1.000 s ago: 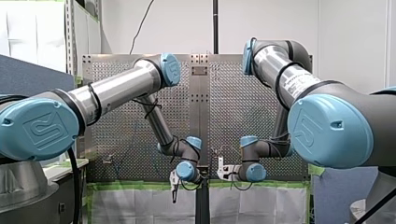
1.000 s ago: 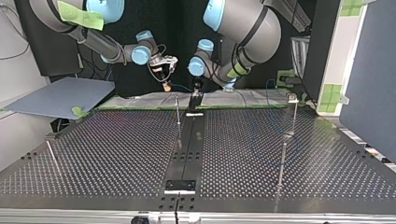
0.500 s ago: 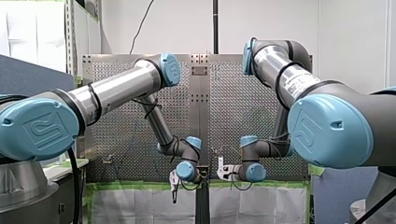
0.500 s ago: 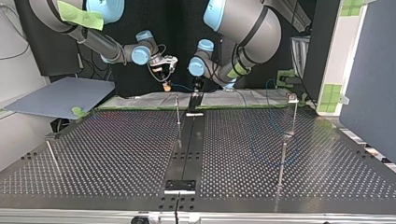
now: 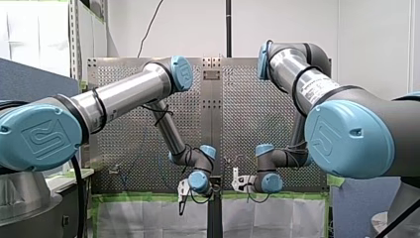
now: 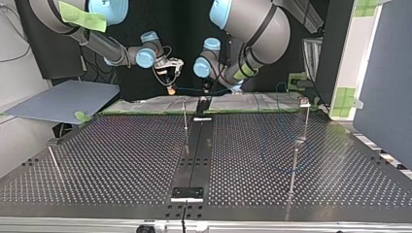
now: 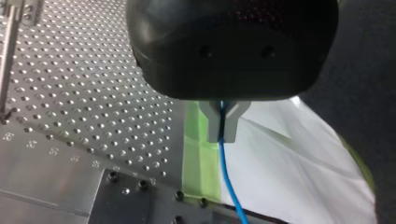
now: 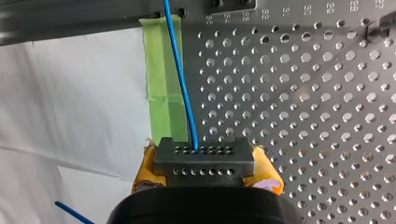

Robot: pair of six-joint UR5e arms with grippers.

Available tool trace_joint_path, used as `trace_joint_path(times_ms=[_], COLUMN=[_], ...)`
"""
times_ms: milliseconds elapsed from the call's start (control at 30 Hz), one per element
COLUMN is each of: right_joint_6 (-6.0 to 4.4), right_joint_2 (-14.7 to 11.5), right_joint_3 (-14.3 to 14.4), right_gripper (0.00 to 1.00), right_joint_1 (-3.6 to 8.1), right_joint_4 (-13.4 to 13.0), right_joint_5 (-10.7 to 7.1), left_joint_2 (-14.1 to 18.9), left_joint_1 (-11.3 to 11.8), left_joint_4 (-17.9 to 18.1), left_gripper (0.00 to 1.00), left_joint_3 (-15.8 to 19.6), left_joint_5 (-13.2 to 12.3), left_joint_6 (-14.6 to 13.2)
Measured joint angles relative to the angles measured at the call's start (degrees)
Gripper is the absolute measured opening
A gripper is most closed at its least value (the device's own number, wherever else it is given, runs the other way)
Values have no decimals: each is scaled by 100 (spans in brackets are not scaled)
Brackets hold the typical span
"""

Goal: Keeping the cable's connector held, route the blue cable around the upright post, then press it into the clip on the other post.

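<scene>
Starting at the top view's left, my right end effector (image 6: 171, 86) hangs beyond the far edge of the desk (image 6: 121, 160), its yellow pads (image 8: 144, 176) clamped on the grey connector (image 8: 204, 156). We judge this grip is meant to anchor the cable's end while the rest is routed. From the connector's face the blue cable (image 8: 180, 79) runs straight ahead of that end effector, over the green tape (image 8: 161, 84) and the white sheet (image 8: 70, 102). A thin upright post (image 6: 185, 116) stands on the desk nearer the camera, below that span and apart from it. Next comes my left end effector (image 7: 222, 126), its grey fingers (image 7: 212, 122) closed around the cable, which passes between them and trails on beneath. We read this as a guiding hold for steering the line around the post. Far to the right stands a second post (image 6: 306, 121) topped by what looks like the clip (image 6: 304, 102), well apart from both end effectors, so neither the wrap nor the pressing-in is done yet.
</scene>
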State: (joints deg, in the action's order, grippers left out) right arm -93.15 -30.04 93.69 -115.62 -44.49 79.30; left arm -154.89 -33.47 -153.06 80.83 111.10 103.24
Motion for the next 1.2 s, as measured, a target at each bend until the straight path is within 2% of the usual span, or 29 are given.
trace_joint_path(times_ms=[367, 833, 1200], right_joint_6=[41, 42, 104], right_joint_2=[1, 1, -4], right_joint_3=[-1, 0, 0], right_gripper=[0, 0, 0], right_joint_1=[16, 18, 20], right_joint_4=[36, 37, 37], right_joint_5=[17, 13, 6], left_joint_2=[2, 7, 19], left_joint_1=[-158, -307, -365], left_joint_4=[-48, -49, -50], left_gripper=[2, 2, 2], left_joint_3=[0, 1, 0], left_joint_5=[466, 559, 806], left_joint_6=[-52, -74, -76])
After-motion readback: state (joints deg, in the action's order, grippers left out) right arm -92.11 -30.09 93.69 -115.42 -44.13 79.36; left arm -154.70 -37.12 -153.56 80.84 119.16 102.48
